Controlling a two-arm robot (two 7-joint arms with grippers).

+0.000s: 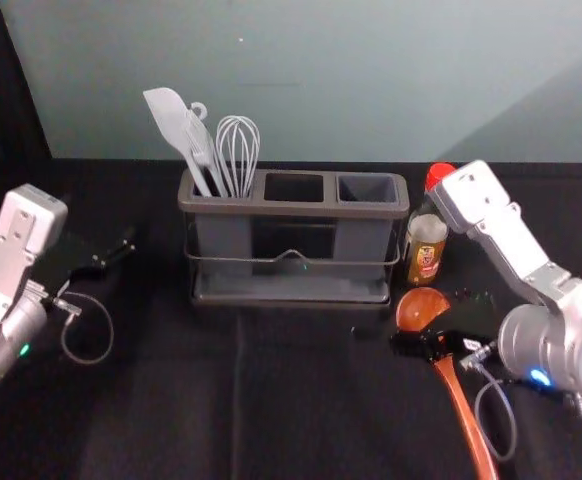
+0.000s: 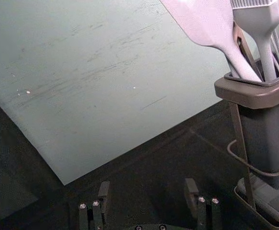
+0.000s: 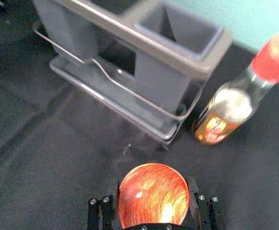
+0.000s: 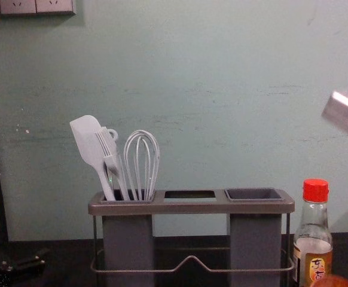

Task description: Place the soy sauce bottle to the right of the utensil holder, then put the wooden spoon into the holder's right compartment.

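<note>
My right tool (image 1: pixel 409 312) grips the wooden spoon (image 1: pixel 468 420); my left tool (image 1: pixel 126 246), spread, idles left of the utensil holder (image 1: pixel 293 209).

The soy sauce bottle (image 4: pixel 314 229) bears a label (image 4: pixel 317 267) seemingly reading 东古 in Chinese characters.

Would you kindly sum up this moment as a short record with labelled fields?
soy sauce bottle: upright, right of the utensil holder
wooden spoon: in front of the holder's right end, bowl foremost, not yet in the right compartment
left compartment: spatula, brush, whisk
right hand: closed on the spoon's bowl, holding it
left hand: open, left of the holder, holding nothing
</note>
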